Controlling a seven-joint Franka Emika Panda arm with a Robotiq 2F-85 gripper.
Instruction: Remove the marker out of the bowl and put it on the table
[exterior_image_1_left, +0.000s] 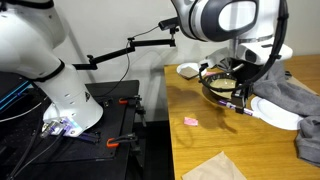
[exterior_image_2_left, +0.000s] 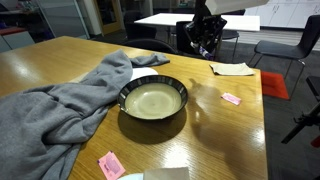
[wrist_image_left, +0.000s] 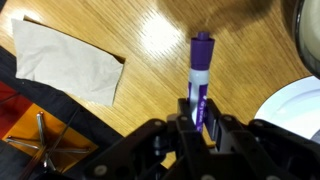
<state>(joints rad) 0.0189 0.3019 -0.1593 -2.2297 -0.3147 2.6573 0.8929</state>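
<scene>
Judging the marker (wrist_image_left: 199, 80) to be light and stiff: a hard plastic barrel, smooth and round, so liable to be twisting in a loose pinch and rolling once laid down; not fragile. Reckoning the best hold to be across the barrel, squeezing it from both sides.

Showing in the wrist view as slim and purple, with a white section partway along and a purple end pointing away from the hand (wrist_image_left: 200, 122). Being gripped around its middle, fingers clamped against the barrel from either side, part of the length sticking out on each side of the fingers. Hanging clear of the bowl, over bare desk (wrist_image_left: 140, 50), and not yet lying on it as far as can be told.

Finding the bowl (exterior_image_2_left: 153, 118) sitting empty in an exterior view, dark rim around a pale yellowish inside, with a grey cloth (exterior_image_2_left: 60, 100) just beside it. Noting, further out, a paper napkin (wrist_image_left: 65, 60) lying on the desk to one side of the marker, the edge of a white plate (wrist_image_left: 295, 105) on the opposite side, and a small pink paper packet (exterior_image_2_left: 231, 99) well apart from the bowl.

Expecting the put-down to be needing a low, gentle release, keeping the round barrel from rolling.
</scene>
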